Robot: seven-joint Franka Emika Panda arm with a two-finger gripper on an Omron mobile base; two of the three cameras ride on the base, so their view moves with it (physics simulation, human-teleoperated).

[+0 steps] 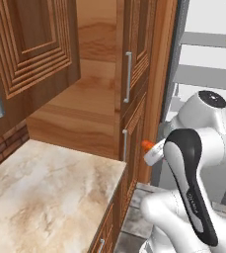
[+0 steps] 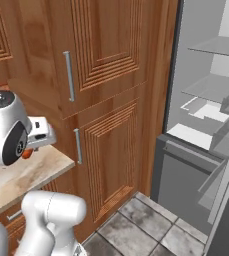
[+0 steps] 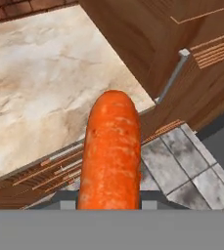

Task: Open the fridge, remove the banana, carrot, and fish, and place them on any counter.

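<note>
orange carrot (image 3: 111, 151), beige marbled counter (image 3: 40, 73)

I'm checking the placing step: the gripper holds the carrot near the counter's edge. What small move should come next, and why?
Probably carry the carrot a little further over the counter before lowering. In the hand view the gripper is shut on it, and its tip sits right at the slab's front edge, with drawer fronts and floor tiles below. Released here, it might drop off the edge.

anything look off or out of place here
Only the fridge, standing open with white shelves exposed. The carrot is held in the tool, sticking out ahead of it near the counter edge, not dropped. Nothing is spilled or damaged.
</note>
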